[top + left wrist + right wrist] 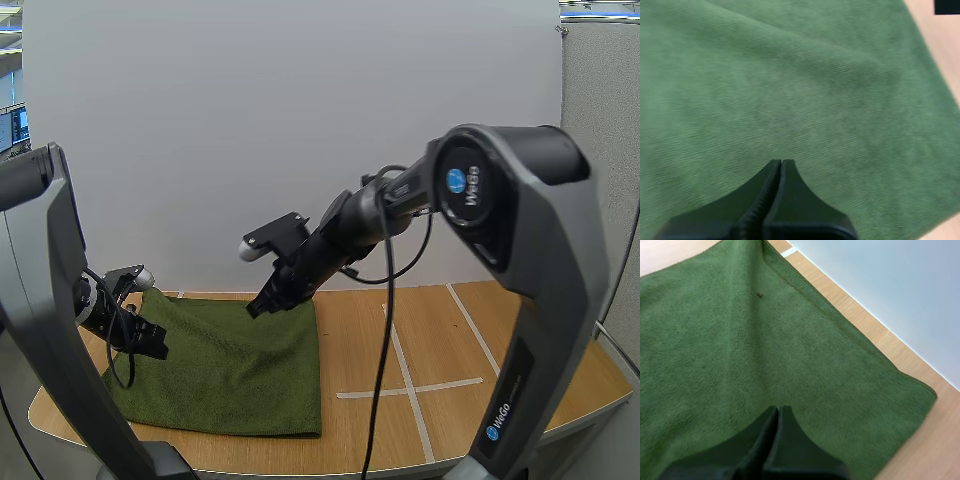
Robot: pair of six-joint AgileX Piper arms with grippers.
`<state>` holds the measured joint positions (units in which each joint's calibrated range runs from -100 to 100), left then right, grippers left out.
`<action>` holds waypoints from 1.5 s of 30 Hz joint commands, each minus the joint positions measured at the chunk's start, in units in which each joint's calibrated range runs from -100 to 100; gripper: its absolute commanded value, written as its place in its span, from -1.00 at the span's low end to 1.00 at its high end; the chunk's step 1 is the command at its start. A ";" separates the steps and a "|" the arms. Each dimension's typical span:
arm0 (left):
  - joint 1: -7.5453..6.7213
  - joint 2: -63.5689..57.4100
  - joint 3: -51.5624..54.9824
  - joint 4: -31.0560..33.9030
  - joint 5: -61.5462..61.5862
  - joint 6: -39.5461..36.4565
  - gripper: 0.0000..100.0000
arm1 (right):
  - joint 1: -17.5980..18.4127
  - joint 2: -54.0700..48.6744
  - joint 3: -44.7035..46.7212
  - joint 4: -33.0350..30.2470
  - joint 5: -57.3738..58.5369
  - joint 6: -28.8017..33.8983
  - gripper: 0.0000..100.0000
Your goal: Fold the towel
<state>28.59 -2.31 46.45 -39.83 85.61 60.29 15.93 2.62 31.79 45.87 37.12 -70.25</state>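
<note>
Flatly, the dark green towel lay on the left part of the wooden table, one long edge running close to the white panel at the back. White tape lines crossed the bare wood to the right of it, one ending just short of the cloth.

Seen from its own wrist, the left gripper had its two black fingers pressed together into one dark wedge, nothing between them, the tip just over the plush of the towel. In the high view it hung at the towel's left edge, near the middle of that side.

The right gripper was likewise closed on nothing, its fingers lying flat against each other. From above, it hovered over the far edge of the towel, close to the far right corner. Its wrist view showed the stitched hem running along that edge to a thick, rounded corner, with bare table just beyond, and a small dark speck on the cloth.
</note>
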 commanded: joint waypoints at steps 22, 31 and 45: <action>-0.02 -8.03 14.66 -0.09 -35.26 1.34 -1.00 | 3.40 19.42 -23.05 5.76 -1.32 -0.13 -1.00; -0.26 -7.90 14.92 -2.76 -41.18 1.34 -1.00 | 3.66 21.73 -23.88 7.50 1.13 -0.13 -1.00; -0.60 -1.43 15.71 -2.30 -49.39 1.34 -1.00 | 4.63 21.91 -23.88 7.90 1.73 -0.13 -1.00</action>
<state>28.19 -5.56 61.69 -41.70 39.58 61.59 20.43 24.96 8.26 53.12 38.44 -70.27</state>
